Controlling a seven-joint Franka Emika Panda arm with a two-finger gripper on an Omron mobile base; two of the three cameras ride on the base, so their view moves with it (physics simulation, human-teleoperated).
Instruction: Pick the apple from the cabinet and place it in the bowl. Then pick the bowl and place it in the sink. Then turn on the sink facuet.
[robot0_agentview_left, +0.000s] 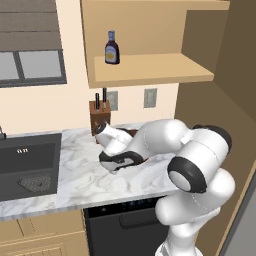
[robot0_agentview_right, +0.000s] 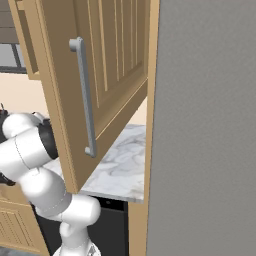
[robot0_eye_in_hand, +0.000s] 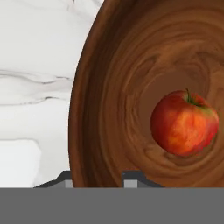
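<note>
1. Reaching down over the marble counter (robot0_agentview_left: 75, 170), we have the gripper (robot0_eye_in_hand: 96, 178) low at the near rim of the bowl (robot0_eye_in_hand: 131, 65); in the hand view one fingertip shows outside the wall and the other just inside it, so the jaws look parted around the rim. Whether they already press on the wood we cannot tell, and they hold nothing else.
2. We see the apple (robot0_eye_in_hand: 184, 122) resting loose on the bowl's floor, so the first step looks done and lifting the bowl is the step in hand.
3. We judge the main risk to be a one-sided rim hold: a wide bowl held at one edge may tilt as it rises, and the apple could roll and spill out.
4. A shallow bite on the curved wall could also let the wood slip from the fingertips.
5. In the left base view the bowl sits near the knife block (robot0_agentview_left: 100, 117) at the back wall, with our own forearm folded over it, so a steep lift could brush the block.
6. The sink (robot0_agentview_left: 30, 165) lies well apart to the left, with open counter between; that stretch looks free for the carry.
7. The cabinet (robot0_agentview_left: 150, 70) shelf overhead carries a bottle (robot0_agentview_left: 112, 48), and its open door (robot0_agentview_right: 95, 90) hangs close on our right, limiting room upward and rightward.
</note>
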